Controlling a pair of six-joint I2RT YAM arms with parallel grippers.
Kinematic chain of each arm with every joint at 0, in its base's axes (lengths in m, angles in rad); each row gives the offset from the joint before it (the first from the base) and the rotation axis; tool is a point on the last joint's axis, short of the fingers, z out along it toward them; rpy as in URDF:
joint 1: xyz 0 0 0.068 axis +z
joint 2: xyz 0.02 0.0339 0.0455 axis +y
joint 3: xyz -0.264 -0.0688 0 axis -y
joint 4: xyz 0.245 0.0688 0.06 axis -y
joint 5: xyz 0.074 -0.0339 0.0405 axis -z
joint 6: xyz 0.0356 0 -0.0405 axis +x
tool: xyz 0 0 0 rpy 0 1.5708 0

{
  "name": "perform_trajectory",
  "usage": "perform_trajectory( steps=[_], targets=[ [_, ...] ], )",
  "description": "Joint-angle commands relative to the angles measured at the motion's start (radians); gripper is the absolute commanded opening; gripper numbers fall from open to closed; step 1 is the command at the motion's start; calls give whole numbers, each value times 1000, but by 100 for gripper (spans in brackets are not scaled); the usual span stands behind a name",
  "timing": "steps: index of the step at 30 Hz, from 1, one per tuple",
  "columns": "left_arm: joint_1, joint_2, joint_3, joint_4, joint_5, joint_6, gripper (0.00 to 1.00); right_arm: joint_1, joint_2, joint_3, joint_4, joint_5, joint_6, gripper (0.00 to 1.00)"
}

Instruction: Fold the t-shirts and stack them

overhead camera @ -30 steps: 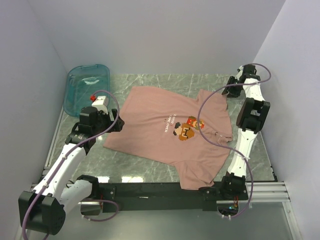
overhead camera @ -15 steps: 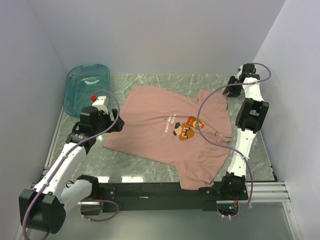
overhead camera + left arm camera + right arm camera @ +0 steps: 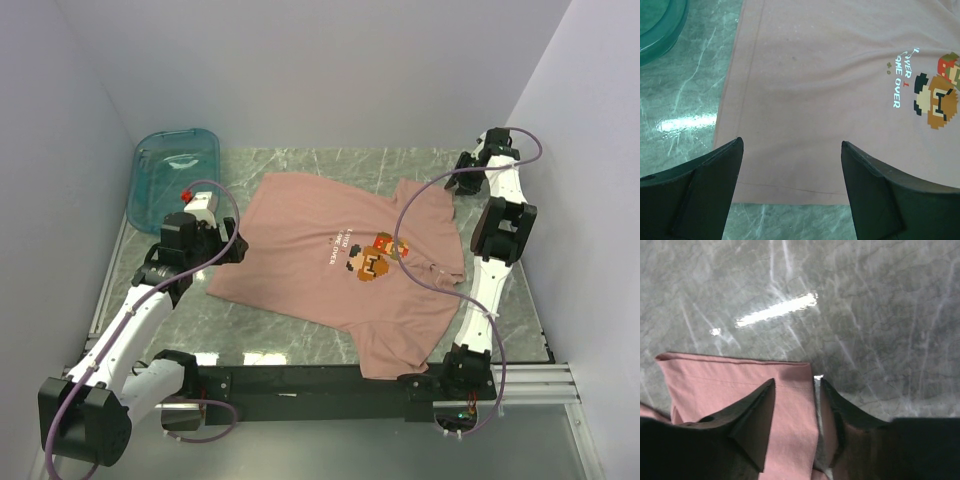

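A: From above, where does the t-shirt sit?

B: The t-shirt (image 3: 320,250) lies spread flat on the table (image 3: 300,165) with its print up. It is just to the right of the teal bin (image 3: 147,190) and a little nearer the arm bases than the bin.

A: And the arms?

B: The left gripper (image 3: 233,249) is high above the shirt edge closest to the bin. The right gripper (image 3: 458,188) is at the sleeve (image 3: 436,200) on the shirt's side farthest from the bin.

A: What does the left wrist camera show?

B: The left gripper (image 3: 792,145) is spread wide with nothing held. It hangs over the hem, and pink t-shirt (image 3: 830,90) cloth fills the gap below. The print (image 3: 937,97) and its white lettering lie on the side away from the bin (image 3: 660,30). The bin's rim shows in the upper left corner, apart from the shirt, with bare table (image 3: 685,100) between them.

A: And the right wrist camera?

B: The right gripper (image 3: 797,385) is narrow and down at the sleeve (image 3: 730,377) hem. Pink cloth lies in the slim gap between its fingers (image 3: 752,420). I cannot tell whether they actually pinch it. Beyond the sleeve is bare table (image 3: 865,300) with a streak of glare.
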Motion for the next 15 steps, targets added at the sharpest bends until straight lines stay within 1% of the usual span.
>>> perform_trajectory(
  steps=[1, 10, 15],
  targets=[
    [-3, -1, 42, 38, -11, 18, 84, 1, 36, 41, -54, -37, -12, 50],
    [-2, -9, 40, 38, -9, 18, 84, 4, 40, 62, -65, -38, -29, 53],
    [-2, -7, 40, 40, -6, 18, 84, 7, 45, 67, -66, -37, -38, 51]
  ],
)
